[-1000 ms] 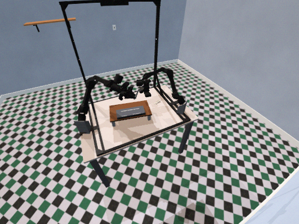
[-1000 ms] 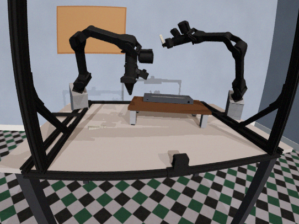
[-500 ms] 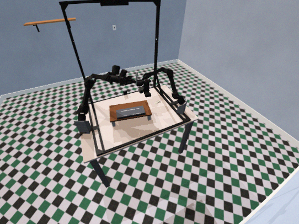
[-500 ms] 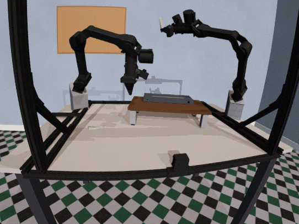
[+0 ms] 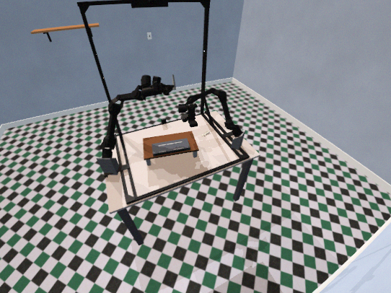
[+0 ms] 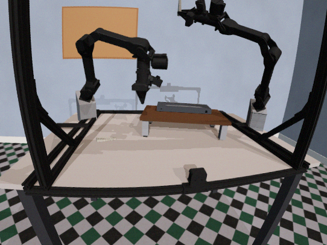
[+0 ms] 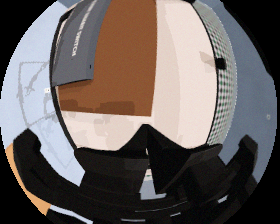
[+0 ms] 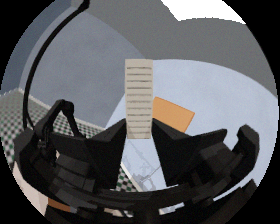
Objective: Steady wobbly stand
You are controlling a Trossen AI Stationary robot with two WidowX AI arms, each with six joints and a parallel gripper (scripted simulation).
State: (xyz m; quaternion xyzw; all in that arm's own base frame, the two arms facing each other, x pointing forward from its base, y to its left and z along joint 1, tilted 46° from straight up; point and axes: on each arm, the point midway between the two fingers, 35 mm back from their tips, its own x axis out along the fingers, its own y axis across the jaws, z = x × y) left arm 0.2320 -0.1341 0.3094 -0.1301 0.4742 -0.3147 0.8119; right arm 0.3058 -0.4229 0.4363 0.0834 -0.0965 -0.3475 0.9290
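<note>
The brown stand point(image 5: 148, 146) point(image 6: 187, 117) point(image 7: 125, 60) is on the table on short grey legs; whether every leg touches the table is too small to tell. The grey network switch point(image 5: 171, 146) point(image 6: 184, 108) point(image 7: 75, 55) lies on its top. My right gripper point(image 5: 173, 87) point(image 6: 179, 14) point(image 8: 138, 121) is shut on a beige ridged wedge point(image 5: 174, 78) point(image 6: 180, 4) point(image 8: 139, 95), held high above the table. Another wedge point(image 5: 205, 134) point(image 6: 105, 139) lies on the table beyond one end of the stand. My left gripper point(image 5: 193, 124) point(image 6: 142, 102) point(image 7: 145, 127) is shut and empty, pointing down above that same end.
A black frame point(image 5: 205, 52) point(image 6: 19, 73) with uprights and an overhead bar surrounds the table point(image 5: 162, 175) point(image 6: 151, 164). A small black block point(image 5: 164, 121) point(image 6: 197, 176) point(image 7: 220, 63) sits on the frame's rail along one table edge.
</note>
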